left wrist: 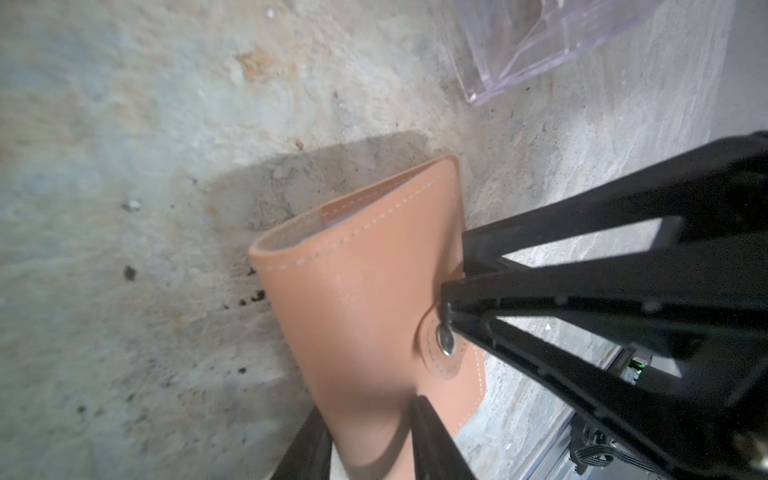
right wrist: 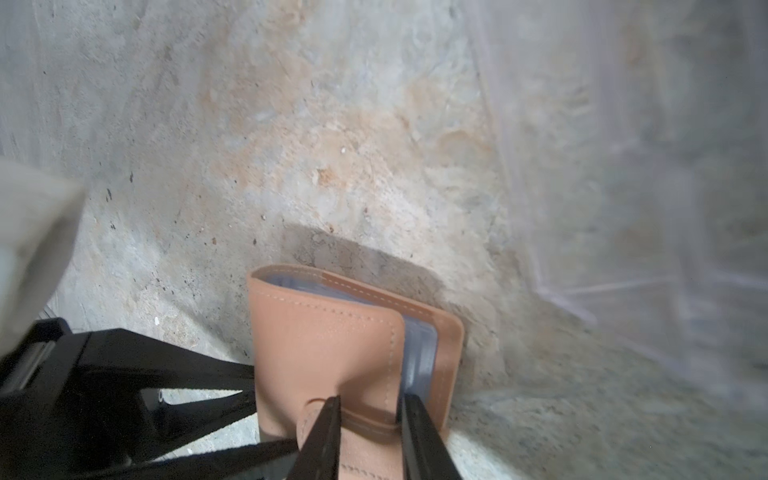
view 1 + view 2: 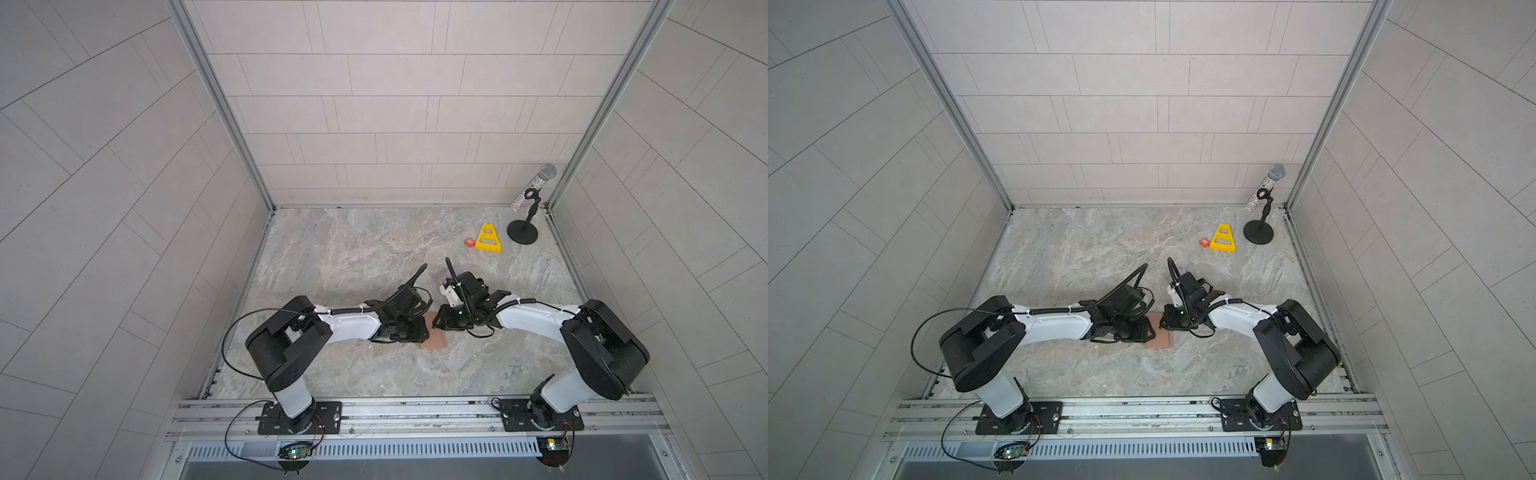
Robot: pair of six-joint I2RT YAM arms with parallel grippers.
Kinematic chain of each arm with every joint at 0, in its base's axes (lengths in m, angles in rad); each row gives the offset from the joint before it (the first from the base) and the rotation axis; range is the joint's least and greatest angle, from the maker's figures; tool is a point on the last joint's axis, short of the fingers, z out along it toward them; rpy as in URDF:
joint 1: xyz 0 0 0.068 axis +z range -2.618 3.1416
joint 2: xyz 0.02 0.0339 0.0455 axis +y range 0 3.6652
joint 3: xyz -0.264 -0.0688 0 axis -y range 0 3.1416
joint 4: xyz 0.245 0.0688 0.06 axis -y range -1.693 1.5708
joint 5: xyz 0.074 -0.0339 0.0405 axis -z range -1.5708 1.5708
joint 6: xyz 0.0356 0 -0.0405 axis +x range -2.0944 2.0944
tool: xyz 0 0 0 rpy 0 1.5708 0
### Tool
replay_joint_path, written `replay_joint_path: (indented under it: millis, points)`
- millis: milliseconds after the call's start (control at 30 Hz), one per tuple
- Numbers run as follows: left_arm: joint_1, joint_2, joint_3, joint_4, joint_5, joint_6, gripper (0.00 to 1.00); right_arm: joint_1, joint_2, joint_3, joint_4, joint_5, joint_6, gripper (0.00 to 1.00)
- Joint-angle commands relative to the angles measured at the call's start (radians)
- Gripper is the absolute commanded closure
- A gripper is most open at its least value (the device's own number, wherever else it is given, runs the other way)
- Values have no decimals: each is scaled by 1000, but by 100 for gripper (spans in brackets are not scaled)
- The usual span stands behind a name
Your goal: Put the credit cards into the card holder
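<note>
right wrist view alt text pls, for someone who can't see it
A tan leather card holder sits on a marbled stone table, bluish clear sleeves showing at its open edge. The right gripper straddles its snap tab, and the left gripper meets its side.

A: Card holder (image 3: 560,338) status in both top views?
B: Partly covered by left arm (image 3: 357,324) and right arm (image 3: 528,313); the tan near end shows. Sleeves (image 2: 419,349): contents indeterminate.
A: Clear stand (image 1: 540,50)?
B: Cropped by the left wrist view's edge; blurred in the right wrist view.
</note>
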Motion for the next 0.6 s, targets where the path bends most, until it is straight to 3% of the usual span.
replay_joint_path:
  millis: [0, 567]
  points:
    - [-18, 57, -11, -46, -23, 16, 64, 29, 29, -24, 10, -87, 10, 71]
    - [-18, 17, -7, -57, -29, 19, 64, 29, 26, -52, 25, -70, 10, 82]
